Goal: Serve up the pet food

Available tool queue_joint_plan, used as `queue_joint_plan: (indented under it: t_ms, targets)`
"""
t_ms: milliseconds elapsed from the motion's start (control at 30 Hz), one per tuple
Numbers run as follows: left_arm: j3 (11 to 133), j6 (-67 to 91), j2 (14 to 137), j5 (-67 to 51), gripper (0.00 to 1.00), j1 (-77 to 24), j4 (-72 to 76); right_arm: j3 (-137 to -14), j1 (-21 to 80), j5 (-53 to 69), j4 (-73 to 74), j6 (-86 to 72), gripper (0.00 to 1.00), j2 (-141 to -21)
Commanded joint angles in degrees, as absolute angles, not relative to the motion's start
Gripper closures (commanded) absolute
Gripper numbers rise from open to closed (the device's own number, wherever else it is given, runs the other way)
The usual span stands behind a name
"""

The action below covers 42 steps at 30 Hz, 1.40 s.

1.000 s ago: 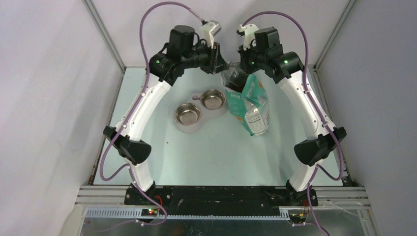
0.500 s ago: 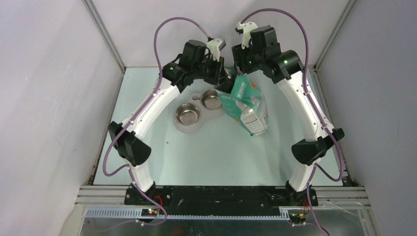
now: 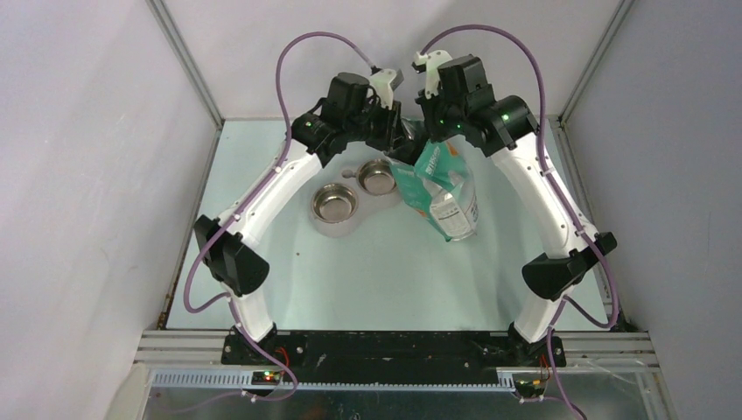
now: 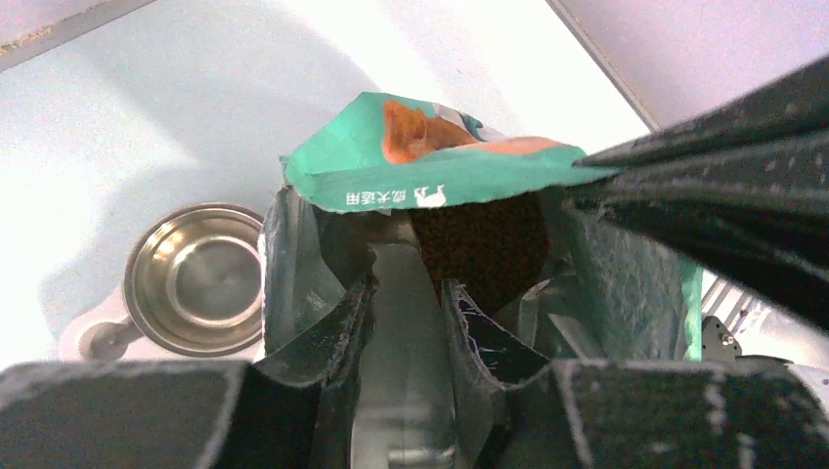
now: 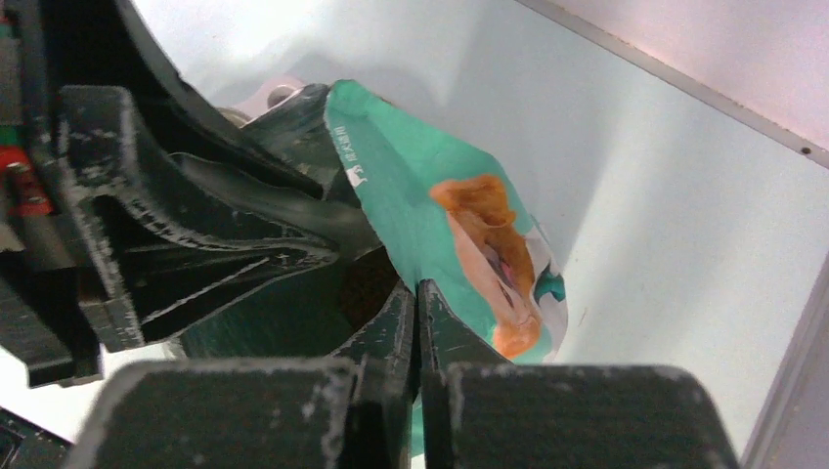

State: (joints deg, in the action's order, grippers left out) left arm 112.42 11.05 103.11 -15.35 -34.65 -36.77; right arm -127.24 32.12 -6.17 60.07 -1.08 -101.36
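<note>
The teal-green and white bag [image 3: 444, 188] stands open at the back of the table. My right gripper [image 3: 429, 144] is shut on its rim, which shows pinched between its fingers in the right wrist view [image 5: 418, 293]. My left gripper [image 4: 406, 288] is shut on the handle of a clear plastic scoop [image 4: 403, 332] that reaches into the bag's mouth. The pet food [image 4: 484, 239] shows as a dark brown mass inside the bag. Two steel bowls [image 3: 334, 203] [image 3: 378, 178] sit to the left of the bag and look empty.
The bowls sit in a pale holder [image 3: 337, 230]. Both grippers are close together above the bag's mouth; the right gripper's dark body [image 4: 723, 176] fills the right of the left wrist view. Walls and metal frame posts enclose the table at the back and sides.
My left gripper has moved down to the bag's mouth with the scoop. My right gripper has barely moved, still holding the bag's rim.
</note>
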Motion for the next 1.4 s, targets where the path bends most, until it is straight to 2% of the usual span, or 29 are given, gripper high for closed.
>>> queue_joint_plan:
  t_ms: [0,433,600,733,867,1367]
  targets:
    - [112.31,12.9,103.65,-14.24,1.0,-34.36,-31.71,-128.91,32.55,-5.44,61.48,-3.07,1.0,-101.65]
    - [106.01,8.05,106.46,-1.58,1.0,-37.19,-29.75,-128.52,29.23,6.66,61.61,-12.69,1.0,-105.67]
    - [97.74,4.6,104.91,2.97,1.0,-37.98,-27.63,-126.94,28.86,8.35,62.05,-14.62,1.0,-107.89]
    - [88.83,0.31,102.07,7.36,1.0,-39.72,-20.1,-125.92,28.83,9.35,62.86,-15.84,1.0,-109.22]
    - [84.69,1.88,102.56,3.51,1.0,-40.62,-17.37,-124.73,29.33,10.4,62.81,-16.15,1.0,-109.95]
    - [75.51,15.19,107.13,-23.87,1.0,-43.7,-12.03,-120.16,27.71,9.54,61.7,-14.25,1.0,-110.4]
